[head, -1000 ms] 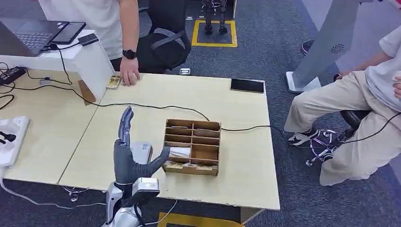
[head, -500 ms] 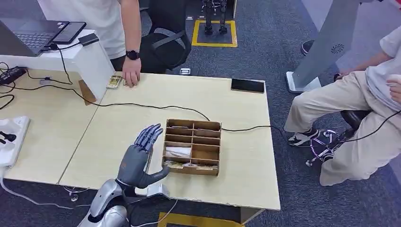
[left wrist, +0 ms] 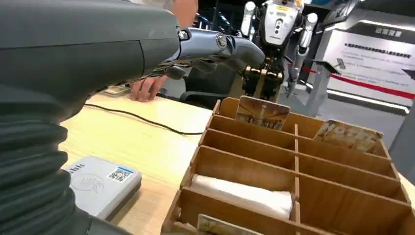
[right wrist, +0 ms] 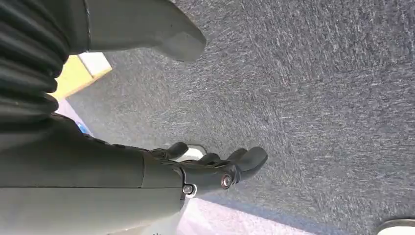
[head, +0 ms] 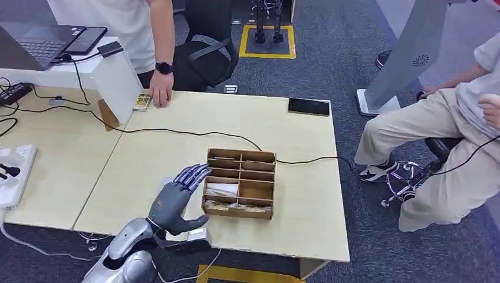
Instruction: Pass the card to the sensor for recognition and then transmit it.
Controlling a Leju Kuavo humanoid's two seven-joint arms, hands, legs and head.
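A wooden divided box (head: 239,183) stands on the table's near middle. Printed cards (left wrist: 262,112) lean upright in its far compartments, another card (left wrist: 350,134) beside them, and more cards (head: 218,206) sit in the front row. A white wad (left wrist: 244,193) fills one middle slot. The flat white sensor (left wrist: 100,183) lies on the table just left of the box. My left hand (head: 177,200) hovers over that sensor, fingers spread toward the box and holding nothing. My right hand (right wrist: 210,171) hangs over grey carpet, fingers loosely extended and empty.
A black cable (head: 177,131) crosses the table behind the box. A standing person's hand (head: 160,94) rests by a small card stack (head: 141,102) at the far edge. A phone (head: 308,107) lies far right. A white stand (head: 112,73) carries a laptop; a seated person (head: 436,135) is right.
My left hand has tipped down from upright to lying low over the sensor, fingers now reaching toward the box. The standing person's hand shifted slightly.
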